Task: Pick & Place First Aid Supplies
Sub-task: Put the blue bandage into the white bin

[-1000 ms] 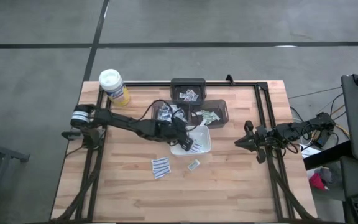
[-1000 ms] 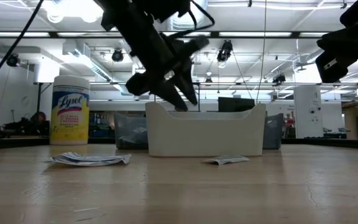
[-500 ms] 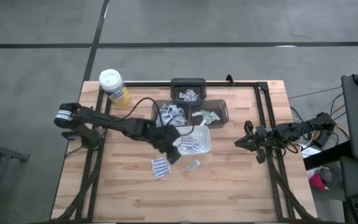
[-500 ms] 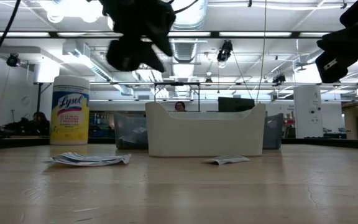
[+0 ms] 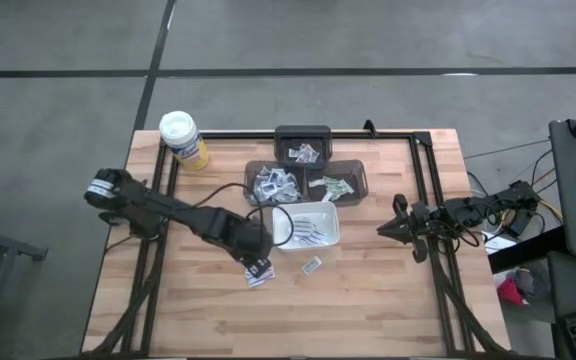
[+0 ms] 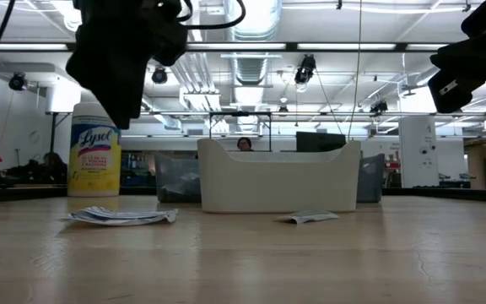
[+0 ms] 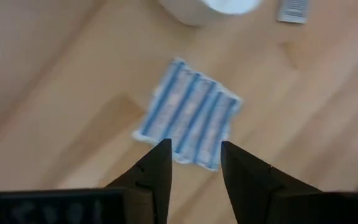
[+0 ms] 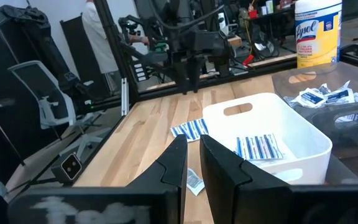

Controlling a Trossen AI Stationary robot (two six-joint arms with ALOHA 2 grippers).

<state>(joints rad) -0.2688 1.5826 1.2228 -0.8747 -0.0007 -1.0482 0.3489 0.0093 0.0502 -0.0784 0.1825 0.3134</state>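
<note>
The left hand [image 7: 194, 162] is hovering with fingers parted and empty above a blue-striped packet strip [image 7: 188, 113] lying on the bench [image 5: 368, 310] beside the white tray [image 5: 330, 238].

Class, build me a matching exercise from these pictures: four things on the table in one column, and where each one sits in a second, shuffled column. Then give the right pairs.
Things
1. yellow canister
2. white tray
3. blue-striped packet strip
4. small single packet

Places
A. lies alone on bare wood beside the tray, away from the dark bins
B. stands at the table's far left corner
C. lies on the wood below the left gripper, whose fingers are open
D. sits mid-table, with striped packets inside

Pairs: 1-B, 2-D, 3-C, 4-A
</note>
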